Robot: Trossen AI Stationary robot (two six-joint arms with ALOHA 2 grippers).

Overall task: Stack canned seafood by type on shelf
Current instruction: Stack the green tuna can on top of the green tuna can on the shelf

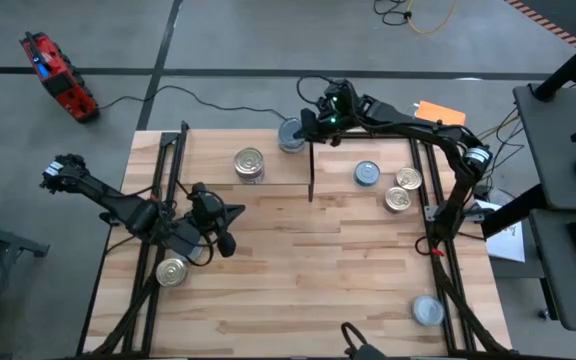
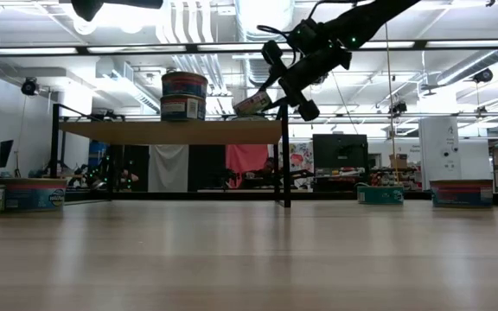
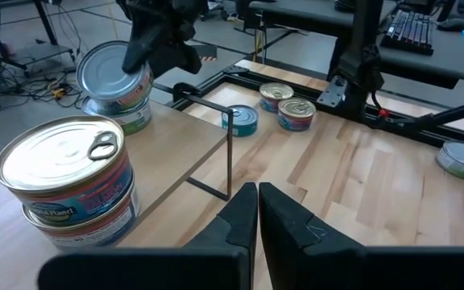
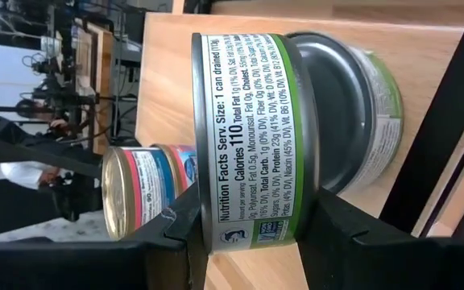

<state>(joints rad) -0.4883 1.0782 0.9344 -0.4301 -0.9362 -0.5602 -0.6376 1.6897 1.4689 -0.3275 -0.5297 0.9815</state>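
1. The bench [image 1: 298, 280] carries the shelf [image 1: 230, 170] along its far edge, with the shelf's dark end panel [image 1: 311, 172] as the landmark for all that follows.
2. On the shelf, well to the left arm's side of the end panel, stands a two-high stack of golden-lidded tins [image 1: 250, 164]. Just beside the panel, at the shelf's far edge, sits a grey-lidded tin [image 3: 123, 109].
3. The right tool [image 1: 301, 128] hangs over that grey-lidded tin, its fingers clamped on a green-labelled tin [image 4: 248, 137] held tilted just above it; the low view shows it clear of the board.
4. Judged step: placing this tin on its own kind, so the grey stack is being started.
5. The next move calls for levelling the tin, centring it over the one below, lowering until the rims meet, then letting go without nudging the stack toward the end panel.
6. Loose tins [image 1: 398, 190] lie on the bench on the far side of the panel from the shelf, with two more near the bench's front corners.
7. The left tool [image 1: 223, 235] waits high over the bench, in front of the shelf, fingers pressed together and empty.
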